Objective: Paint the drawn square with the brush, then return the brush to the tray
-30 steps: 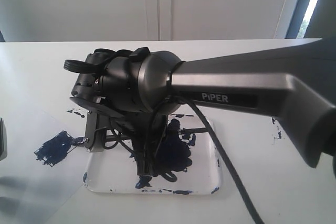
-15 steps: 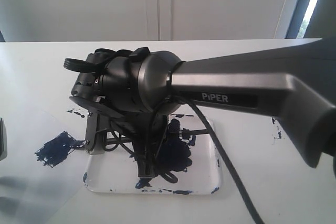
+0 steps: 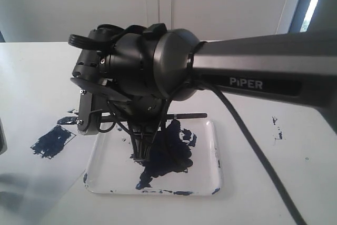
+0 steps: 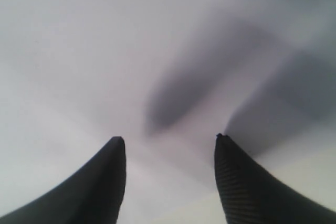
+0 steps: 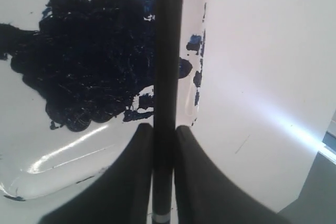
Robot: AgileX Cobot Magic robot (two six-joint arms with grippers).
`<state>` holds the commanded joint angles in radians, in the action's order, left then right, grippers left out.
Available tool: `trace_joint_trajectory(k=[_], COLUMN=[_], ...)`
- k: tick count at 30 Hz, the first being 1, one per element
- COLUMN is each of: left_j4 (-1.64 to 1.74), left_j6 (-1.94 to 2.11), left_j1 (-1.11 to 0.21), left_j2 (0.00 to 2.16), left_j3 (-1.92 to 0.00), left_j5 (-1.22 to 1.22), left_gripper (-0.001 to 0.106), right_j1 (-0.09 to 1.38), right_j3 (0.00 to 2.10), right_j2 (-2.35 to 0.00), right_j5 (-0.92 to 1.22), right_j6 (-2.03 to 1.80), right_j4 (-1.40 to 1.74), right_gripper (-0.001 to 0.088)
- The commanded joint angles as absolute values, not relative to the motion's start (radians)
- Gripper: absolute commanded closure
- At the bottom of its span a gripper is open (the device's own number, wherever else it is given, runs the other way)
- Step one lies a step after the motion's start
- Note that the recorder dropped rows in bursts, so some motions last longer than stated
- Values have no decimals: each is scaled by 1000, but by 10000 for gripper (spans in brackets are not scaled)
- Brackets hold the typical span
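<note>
While pinching the brush (image 5: 168, 51) in the right gripper (image 5: 164, 127) over the tray (image 3: 211, 182), hangs short of release. Shows the drawn square (image 3: 52, 142) filled navy, beside the tray. Seems to leave only laying the brush down and letting go. Holds the left gripper (image 4: 170, 140) spread, empty.

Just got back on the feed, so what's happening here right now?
The right gripper has its fingers shut on the brush, holding it above the tray. The drawn square beside the tray is already painted navy. The left gripper hangs open, holding nothing.
</note>
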<state>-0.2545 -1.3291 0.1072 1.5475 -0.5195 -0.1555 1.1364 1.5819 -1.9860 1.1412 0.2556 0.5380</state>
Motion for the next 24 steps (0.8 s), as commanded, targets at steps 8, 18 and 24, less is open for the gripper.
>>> trace_joint_trajectory(k=[8,18,24], left_j4=[-255,-255,-255], left_j6=[-1305,-1305,-1305], left_j1=[107,107,107], left_j2=[1547,1547,1547], left_j3=[-519,-519,-519], left_j5=[-127,-127,-131], left_gripper=[489,489,489], right_j1=[1136,1136,1136], right_j3=[1582,1582,1582], right_j2=[-2014,-2069,-2086], right_j5=[1084,1062,1045], right_j6=[260,257,236], right_j4=[546,634,667], right_gripper=[868,868,868])
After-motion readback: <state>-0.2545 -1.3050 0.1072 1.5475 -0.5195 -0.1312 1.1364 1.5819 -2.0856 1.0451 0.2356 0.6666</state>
